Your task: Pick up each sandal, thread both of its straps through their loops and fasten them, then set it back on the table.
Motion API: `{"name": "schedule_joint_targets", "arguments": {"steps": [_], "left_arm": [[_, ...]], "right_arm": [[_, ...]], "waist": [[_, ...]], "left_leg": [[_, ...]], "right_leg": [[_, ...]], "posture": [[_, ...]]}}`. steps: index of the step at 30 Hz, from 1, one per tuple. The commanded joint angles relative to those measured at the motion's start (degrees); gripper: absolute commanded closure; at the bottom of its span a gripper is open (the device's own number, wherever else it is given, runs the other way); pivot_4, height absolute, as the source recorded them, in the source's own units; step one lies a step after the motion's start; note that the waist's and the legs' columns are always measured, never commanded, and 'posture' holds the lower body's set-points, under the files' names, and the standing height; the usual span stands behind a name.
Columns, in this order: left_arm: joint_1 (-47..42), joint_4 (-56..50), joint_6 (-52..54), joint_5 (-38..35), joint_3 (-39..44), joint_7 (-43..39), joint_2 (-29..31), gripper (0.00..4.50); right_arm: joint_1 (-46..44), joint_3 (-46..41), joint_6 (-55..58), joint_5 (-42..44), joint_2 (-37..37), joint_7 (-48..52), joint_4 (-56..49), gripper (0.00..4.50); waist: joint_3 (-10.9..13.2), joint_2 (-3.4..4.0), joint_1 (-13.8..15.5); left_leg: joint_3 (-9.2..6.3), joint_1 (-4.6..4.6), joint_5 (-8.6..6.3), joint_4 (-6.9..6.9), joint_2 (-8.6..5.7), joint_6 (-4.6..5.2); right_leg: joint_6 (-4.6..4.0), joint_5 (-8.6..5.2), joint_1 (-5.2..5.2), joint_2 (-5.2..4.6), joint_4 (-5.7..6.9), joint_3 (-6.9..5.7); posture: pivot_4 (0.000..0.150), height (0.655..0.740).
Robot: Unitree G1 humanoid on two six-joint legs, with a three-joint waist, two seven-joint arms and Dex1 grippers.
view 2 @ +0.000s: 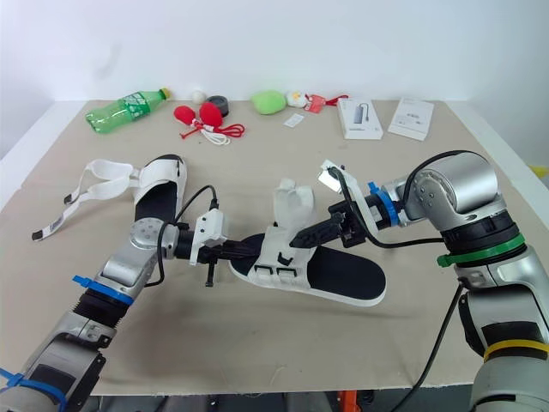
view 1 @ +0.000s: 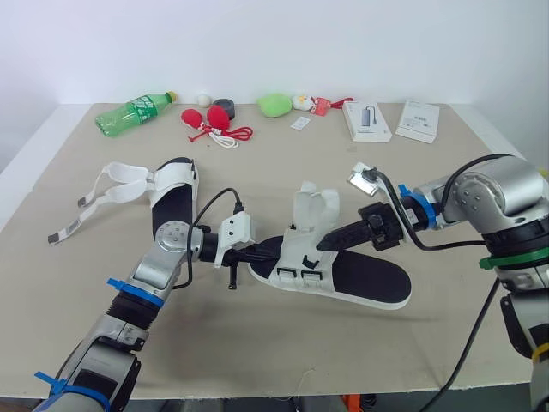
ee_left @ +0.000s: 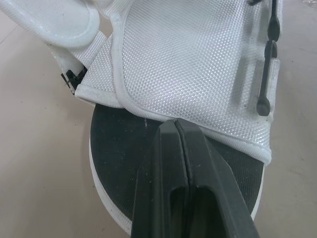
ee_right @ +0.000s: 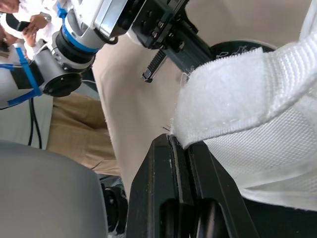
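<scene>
White mesh over stiff black sole, sandal (view 1: 360, 276) lying mid-table (view 1: 257, 352): looks light, strap (view 1: 314, 206) floppy, best pinched near its free end; right gripper (view 1: 320, 246) pinching that strap, left gripper (view 1: 271, 254) clenched at the toe-side hem.

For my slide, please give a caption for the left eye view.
Left tool rests on the white mesh, black-soled sandal while right tool pinches its white strap.

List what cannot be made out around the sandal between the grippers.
- Left wrist view: whether the left gripper pinches the sandal; its shut fingers cover the contact.
- Head views: the loops are too small to show threading.
- Head views: the second sandal's near end, hidden by the left arm.
- Print on the boxes: too small.
</scene>
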Motion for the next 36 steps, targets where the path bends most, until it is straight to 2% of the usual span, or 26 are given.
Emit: {"name": "schedule_joint_targets", "arguments": {"steps": [1,14,21,29,36], "left_arm": [[0.5,-1.2,-0.1,0.2,-0.3,-0.2,0.3,4.50],[0.8,-1.5,0.0,0.4,-0.6,0.2,0.0,4.50],[1.0,-1.2,-0.2,0.6,-0.7,0.4,-0.2,4.50],[0.8,-0.9,-0.3,0.8,-0.7,0.3,-0.3,4.50],[0.8,-0.7,-0.5,1.0,-0.8,0.3,-0.2,4.50]], "right_arm": [[0.0,-0.1,0.7,0.2,-1.4,1.7,-2.6,4.47],[-0.7,1.5,5.4,0.7,-0.3,2.6,-1.4,4.47],[-2.3,2.2,9.1,0.4,2.0,2.2,3.4,4.47],[-6.0,6.2,9.3,4.6,2.5,3.5,10.8,4.47],[-6.7,7.6,9.3,6.6,2.2,3.3,13.3,4.47]], "waist": [[0.0,0.00,0.0],[0.0,0.00,0.0],[0.0,0.00,0.0],[0.0,0.00,0.0],[0.0,0.01,0.0]], "left_leg": [[0.00,-0.01,0.00,0.00,0.00,0.00],[0.00,-0.01,0.00,0.01,0.00,0.00],[0.00,-0.01,0.00,0.01,0.00,0.00],[0.00,-0.01,0.00,0.02,0.00,0.00],[-0.01,-0.01,0.00,0.02,0.00,0.00]], "right_leg": [[0.01,0.01,-0.01,0.00,0.00,0.00],[0.06,0.04,0.00,0.00,0.00,0.01],[0.19,0.13,0.00,0.00,0.01,0.00],[0.20,0.13,-0.01,0.00,0.01,0.00],[0.22,0.14,-0.01,0.01,0.02,0.00]], "posture": [[0.150,0.7400],[0.150,0.7400],[0.150,0.7400],[0.150,0.7400],[0.150,0.7400]]}}
